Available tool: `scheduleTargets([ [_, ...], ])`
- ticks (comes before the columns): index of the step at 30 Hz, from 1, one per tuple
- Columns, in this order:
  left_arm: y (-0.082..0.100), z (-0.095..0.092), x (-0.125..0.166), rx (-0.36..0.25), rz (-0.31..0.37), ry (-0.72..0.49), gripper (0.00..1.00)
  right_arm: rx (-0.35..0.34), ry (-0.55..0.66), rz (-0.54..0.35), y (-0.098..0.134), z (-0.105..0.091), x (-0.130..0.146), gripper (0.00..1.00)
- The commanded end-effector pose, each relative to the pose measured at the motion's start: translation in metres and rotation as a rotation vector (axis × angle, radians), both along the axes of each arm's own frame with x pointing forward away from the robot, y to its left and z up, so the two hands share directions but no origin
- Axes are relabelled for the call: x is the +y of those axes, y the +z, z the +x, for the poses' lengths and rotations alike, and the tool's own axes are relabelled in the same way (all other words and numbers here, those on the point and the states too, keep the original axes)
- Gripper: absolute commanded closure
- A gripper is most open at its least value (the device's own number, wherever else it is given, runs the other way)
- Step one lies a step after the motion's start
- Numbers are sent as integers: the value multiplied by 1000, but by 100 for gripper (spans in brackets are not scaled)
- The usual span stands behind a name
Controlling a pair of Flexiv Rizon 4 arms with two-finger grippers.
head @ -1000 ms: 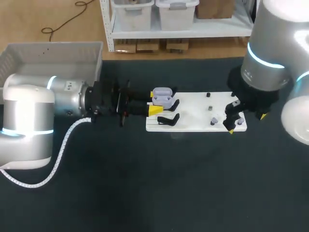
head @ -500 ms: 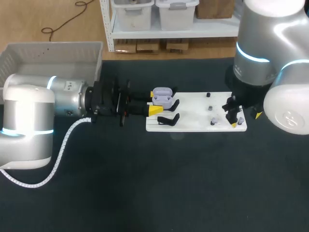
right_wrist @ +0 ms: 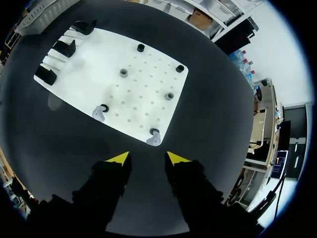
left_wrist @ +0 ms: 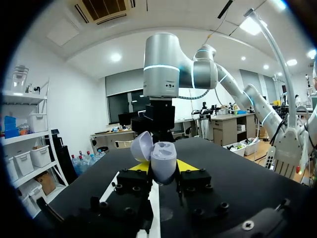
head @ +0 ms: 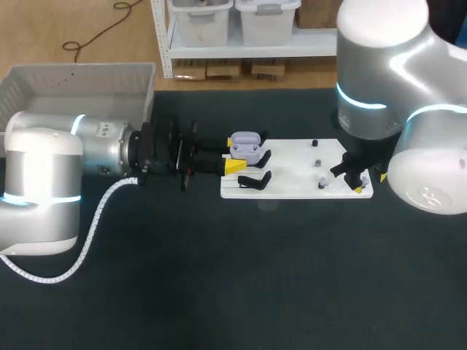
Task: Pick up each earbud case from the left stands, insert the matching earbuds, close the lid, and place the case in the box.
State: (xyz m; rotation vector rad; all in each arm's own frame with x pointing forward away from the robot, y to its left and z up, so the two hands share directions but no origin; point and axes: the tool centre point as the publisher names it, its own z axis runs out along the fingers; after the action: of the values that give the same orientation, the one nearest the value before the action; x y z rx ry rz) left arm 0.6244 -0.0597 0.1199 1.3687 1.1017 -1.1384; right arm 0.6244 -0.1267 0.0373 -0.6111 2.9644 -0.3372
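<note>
The left arm point(head: 80, 153) comes in low from the left and lies level across the table, wrist straight, its left gripper point(left_wrist: 163, 167) pointing along the surface with a yellow-tipped finger pressed to each side of the earbud case point(left_wrist: 162, 154). The right arm point(head: 379, 87) rises tall at the right side and bends over so that its wrist points straight down. Its right gripper point(right_wrist: 147, 158) hangs above the table with the two yellow tips parted, a clear gap between them and nothing held.
</note>
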Motion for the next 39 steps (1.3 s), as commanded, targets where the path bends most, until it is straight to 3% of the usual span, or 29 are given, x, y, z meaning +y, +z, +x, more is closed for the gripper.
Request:
scheduleTargets([
  [1,-1,-1,0,-2,-2,4,100,-9,-1,-20,-5,4,3,58],
  [39,-1,-1,0,-2,-2,4,100,-86,-27,-113,-22,18,-4,69],
])
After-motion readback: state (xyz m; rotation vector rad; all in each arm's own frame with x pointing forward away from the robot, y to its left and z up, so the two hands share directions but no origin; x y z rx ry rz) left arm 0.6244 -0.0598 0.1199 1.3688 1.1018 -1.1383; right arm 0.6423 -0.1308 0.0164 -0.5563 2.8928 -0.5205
